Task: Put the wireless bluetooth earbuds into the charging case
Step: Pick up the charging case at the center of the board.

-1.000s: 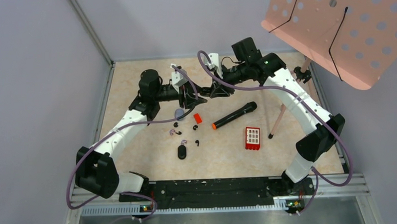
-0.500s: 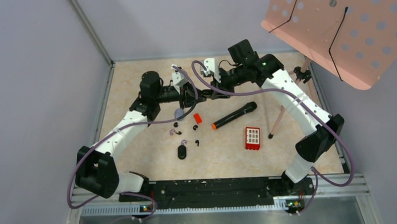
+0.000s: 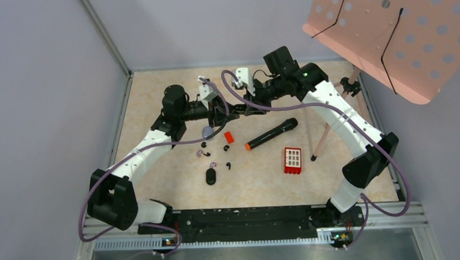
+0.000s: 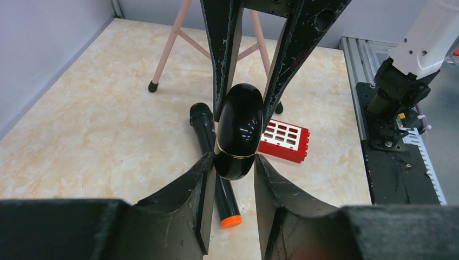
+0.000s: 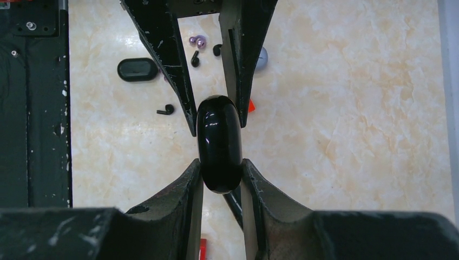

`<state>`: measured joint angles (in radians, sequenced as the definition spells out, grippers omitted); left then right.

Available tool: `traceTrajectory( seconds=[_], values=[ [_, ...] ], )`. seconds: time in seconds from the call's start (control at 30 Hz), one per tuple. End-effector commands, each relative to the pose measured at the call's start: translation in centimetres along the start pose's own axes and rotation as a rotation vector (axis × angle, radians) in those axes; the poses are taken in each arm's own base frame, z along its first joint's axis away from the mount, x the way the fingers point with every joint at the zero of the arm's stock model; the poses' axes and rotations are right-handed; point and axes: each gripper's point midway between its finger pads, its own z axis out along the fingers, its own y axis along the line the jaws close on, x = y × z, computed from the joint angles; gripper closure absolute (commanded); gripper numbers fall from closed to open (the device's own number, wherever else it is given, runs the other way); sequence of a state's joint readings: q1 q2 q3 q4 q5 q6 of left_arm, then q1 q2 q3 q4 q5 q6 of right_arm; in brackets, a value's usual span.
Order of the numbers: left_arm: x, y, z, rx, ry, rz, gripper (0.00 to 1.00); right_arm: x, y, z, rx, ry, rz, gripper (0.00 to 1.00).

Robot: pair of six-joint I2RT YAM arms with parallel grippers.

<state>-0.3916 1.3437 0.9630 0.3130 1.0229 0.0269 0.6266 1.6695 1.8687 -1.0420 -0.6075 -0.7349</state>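
Pinched charging case (image 4: 238, 138) end to end with left gripper (image 4: 233, 160) and right gripper (image 5: 221, 164); likely needed gentle, steady prying to open.

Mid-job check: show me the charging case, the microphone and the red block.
charging case (image 4: 240, 122), left wrist view, middle of its glossy black shell.
microphone (image 3: 272, 134), top view, middle of its black body.
red block (image 3: 293, 159), top view, its white-gridded top face.
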Motion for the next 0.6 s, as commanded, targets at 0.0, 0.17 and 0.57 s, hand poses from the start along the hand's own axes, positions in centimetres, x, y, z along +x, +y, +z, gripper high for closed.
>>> traceTrajectory(
  seconds=[0.0, 0.17, 0.57],
  values=[
    [-0.78, -0.53, 0.00, 0.015, -0.025, 0.019, 0.62, -2.58, -0.98, -1.07, 0.057, -0.055, -0.042, 0.84],
    [-0.72, -0.42, 0.07, 0.015, -0.027, 0.022, 0.59, -2.55, -1.09, -0.97, 0.061, -0.052, -0.036, 0.84],
    [-0.63, -0.32, 0.41, 0.017, -0.028, -0.022, 0.58, -2.73, -0.92, -0.40, 0.052, -0.051, -0.038, 0.84]
  ],
)
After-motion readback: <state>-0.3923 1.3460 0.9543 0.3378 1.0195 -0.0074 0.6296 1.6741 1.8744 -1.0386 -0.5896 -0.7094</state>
